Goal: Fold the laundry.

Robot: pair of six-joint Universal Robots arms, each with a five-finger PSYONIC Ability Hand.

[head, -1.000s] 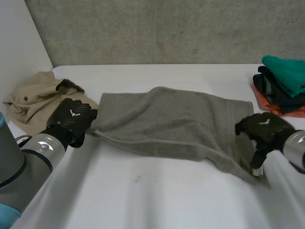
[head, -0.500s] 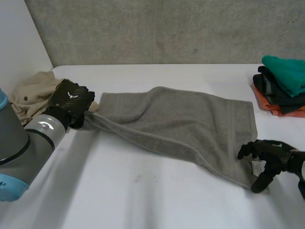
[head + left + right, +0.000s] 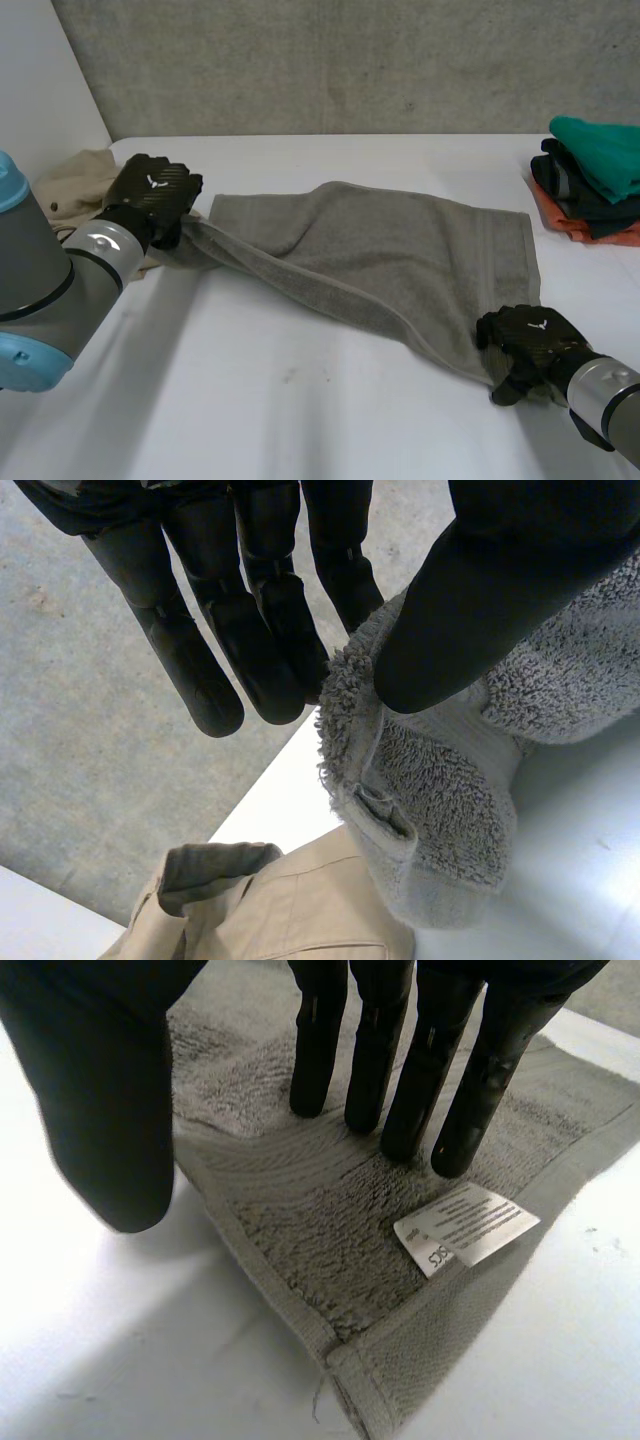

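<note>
Left hand [image 3: 152, 198] pinches one corner of the towel [image 3: 380, 255] between thumb and fingers. Right hand [image 3: 528, 338], fingers straight, thumb apart, seems to press the near right corner onto the table [image 3: 300, 410]; a white tag [image 3: 465, 1228] lies at its fingertips, print unreadable.

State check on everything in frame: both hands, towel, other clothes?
left robot hand: shut, pinching the grey towel's near left corner.
right robot hand: open, straight fingers at the towel's near right corner.
grey towel: unfolded, spread out, left end bunched.
white label: lying on the towel corner, by the right fingertips.
beige garment: crumpled, unfolded.
clothes stack: folded, piled up.
</note>
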